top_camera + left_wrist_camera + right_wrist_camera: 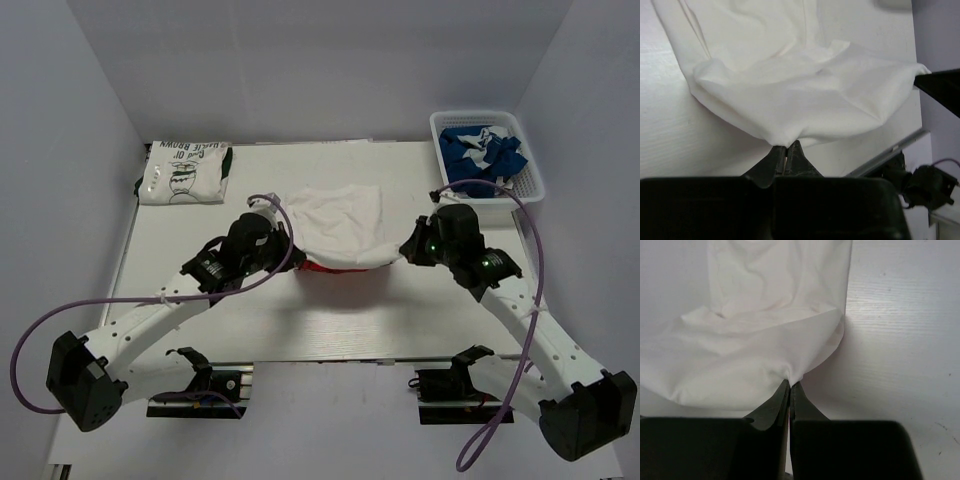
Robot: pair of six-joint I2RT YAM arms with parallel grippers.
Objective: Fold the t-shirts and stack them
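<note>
A white t-shirt (340, 225) with a red graphic showing at its near edge (322, 267) lies in the middle of the table, its near part lifted. My left gripper (283, 238) is shut on its left edge (785, 137). My right gripper (403, 250) is shut on its right edge (790, 375). The cloth hangs between the two grippers. A folded white t-shirt with black cartoon print (185, 171) lies at the back left. A royal blue t-shirt (483, 150) is bunched in the basket.
A white plastic mesh basket (535, 178) stands at the back right corner. Grey walls close in the table on the left, back and right. Purple cables loop off both arms.
</note>
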